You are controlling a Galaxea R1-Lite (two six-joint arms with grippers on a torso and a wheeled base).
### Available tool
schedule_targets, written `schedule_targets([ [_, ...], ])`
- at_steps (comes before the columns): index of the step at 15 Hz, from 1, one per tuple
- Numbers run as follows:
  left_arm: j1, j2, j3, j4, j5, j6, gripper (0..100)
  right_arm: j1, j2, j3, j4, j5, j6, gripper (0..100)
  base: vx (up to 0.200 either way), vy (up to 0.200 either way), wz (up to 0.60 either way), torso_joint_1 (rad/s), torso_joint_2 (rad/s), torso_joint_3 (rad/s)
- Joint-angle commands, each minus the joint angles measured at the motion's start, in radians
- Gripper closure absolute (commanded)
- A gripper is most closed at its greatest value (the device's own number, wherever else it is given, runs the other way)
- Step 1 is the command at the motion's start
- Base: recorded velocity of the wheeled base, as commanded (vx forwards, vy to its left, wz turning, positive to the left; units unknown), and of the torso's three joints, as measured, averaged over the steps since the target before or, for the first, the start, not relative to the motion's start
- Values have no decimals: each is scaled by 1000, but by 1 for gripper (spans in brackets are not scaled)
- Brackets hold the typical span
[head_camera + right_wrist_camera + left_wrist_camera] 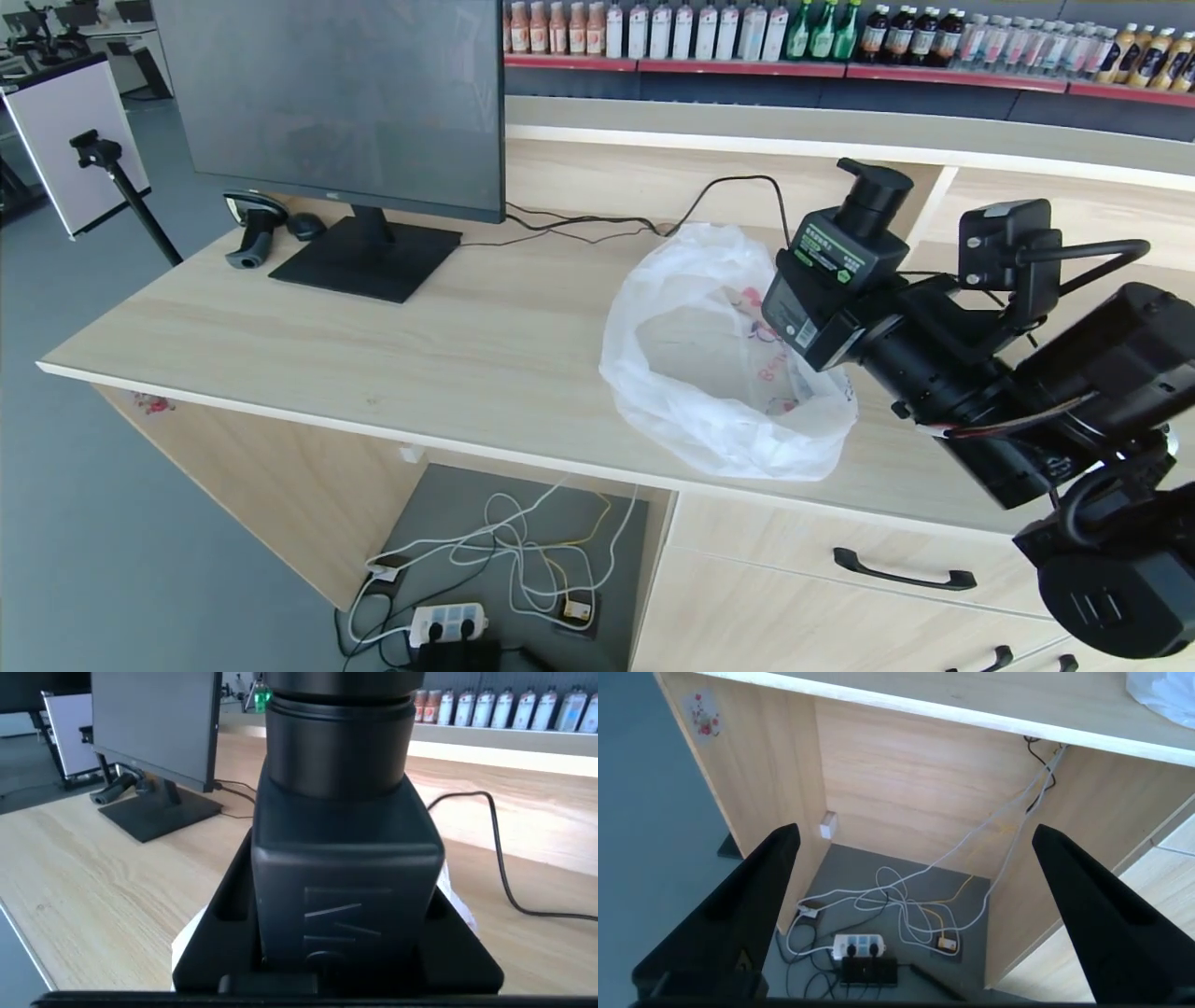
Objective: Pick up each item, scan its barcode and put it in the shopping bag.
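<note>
A black pump bottle [837,261] with a green label is tilted in the air over the right rim of the open white plastic shopping bag [709,411]. My right gripper [826,322] is shut on the bottle's lower body. In the right wrist view the bottle [346,859] stands between the two fingers, with the bag [190,941] showing white beneath it. My left gripper [915,859] hangs open with nothing in it, in front of the counter, facing the leg space. A handheld barcode scanner [250,229] rests at the counter's far left beside the monitor.
A large dark monitor [345,103] on a stand occupies the back left, with black cables [597,224] running toward the bag. Drawers with black handles [904,571] sit under the counter's right side. A power strip [859,947] and loose wires lie on the floor underneath.
</note>
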Motion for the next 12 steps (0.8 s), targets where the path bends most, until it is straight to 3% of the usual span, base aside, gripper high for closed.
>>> schedule_targets([
  [1, -1, 2, 0, 0, 0, 0, 0, 1, 24, -17, -3, 1, 1, 100, 0, 0, 0, 0, 0, 0],
  [12, 1, 2, 0, 0, 0, 0, 0, 22, 222, -201, -3, 18, 39, 100, 0, 0, 0, 0, 0, 0],
])
